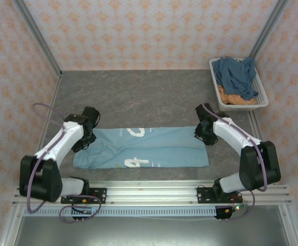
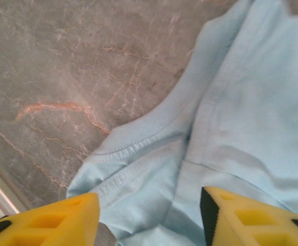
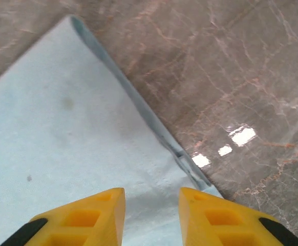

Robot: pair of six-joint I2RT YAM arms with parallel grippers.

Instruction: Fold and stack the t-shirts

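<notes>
The light blue t-shirt (image 1: 154, 148) lies folded into a long flat band across the near part of the bench (image 1: 139, 97), white lettering showing. The left hand (image 2: 149, 205) hangs over its sleeve end, fingers spread, gripping nothing. The right hand (image 3: 151, 197) sits above the opposite corner, fingers apart too, the cloth flat beneath the gap. The slate-blue t-shirt (image 1: 236, 74) and the orange t-shirt (image 1: 230, 96) are heaped in the white basket (image 1: 264, 100) at the far right.

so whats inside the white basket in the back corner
A slate-blue t-shirt is heaped on top inside the basket, with an orange t-shirt showing under it at the near edge. Anything beneath those two is covered.
</notes>
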